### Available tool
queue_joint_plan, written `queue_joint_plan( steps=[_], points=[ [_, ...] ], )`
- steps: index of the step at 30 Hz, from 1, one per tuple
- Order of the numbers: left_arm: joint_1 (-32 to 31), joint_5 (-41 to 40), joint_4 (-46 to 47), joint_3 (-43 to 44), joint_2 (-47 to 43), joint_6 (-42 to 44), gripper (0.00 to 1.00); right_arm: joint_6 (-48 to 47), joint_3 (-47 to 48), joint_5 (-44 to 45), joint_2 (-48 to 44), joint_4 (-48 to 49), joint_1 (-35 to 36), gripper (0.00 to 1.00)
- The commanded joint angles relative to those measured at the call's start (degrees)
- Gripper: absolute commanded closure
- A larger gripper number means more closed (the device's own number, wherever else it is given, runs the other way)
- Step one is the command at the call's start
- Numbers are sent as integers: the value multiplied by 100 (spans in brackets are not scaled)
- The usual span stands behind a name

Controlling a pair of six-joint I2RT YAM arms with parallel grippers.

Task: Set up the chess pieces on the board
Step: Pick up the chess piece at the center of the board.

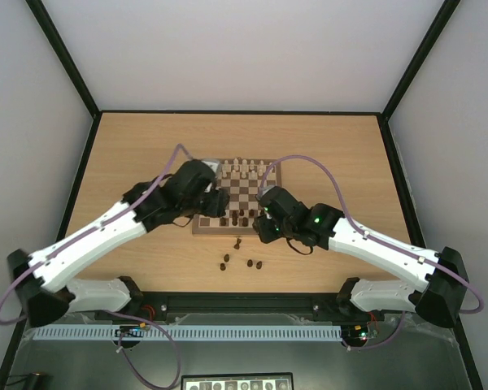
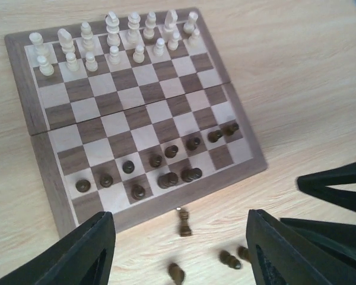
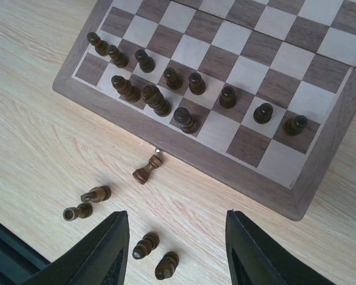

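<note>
The board (image 1: 242,193) lies mid-table and shows in the left wrist view (image 2: 136,113) and the right wrist view (image 3: 249,65). Several dark chess pieces (image 3: 196,83) stand on its two near rows (image 2: 156,160). More dark pieces lie on their sides on the table in front of it (image 1: 238,242): one by the board's edge (image 3: 147,169) (image 2: 184,223), others nearer me (image 3: 96,193) (image 3: 145,244) (image 3: 167,265). My left gripper (image 1: 220,207) (image 2: 181,237) is open and empty over the board's near-left edge. My right gripper (image 1: 264,223) (image 3: 178,237) is open and empty above the loose pieces.
Cream-white pieces (image 2: 113,41) stand on the board's two far rows (image 1: 244,168). The right gripper's black fingers (image 2: 338,190) show at the right of the left wrist view. Black rails edge the wooden table (image 1: 130,154).
</note>
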Motion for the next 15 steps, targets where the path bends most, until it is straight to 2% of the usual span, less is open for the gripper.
queue_joint_plan(
  steps=[1,3,7,15],
  points=[
    [-79,66,181,-613,-602,-360,34,179,-78,-270,21,-131,17,54],
    [-146,124,359,-919,-914,-498,29,294,-119,-298,80,-76,116,54],
    [-213,155,796,-1664,-1583,-809,2,541,-254,-239,310,92,359,55],
    [-221,170,1354,-2802,-2759,-1246,1,887,-427,-61,415,80,721,55]
  ],
)
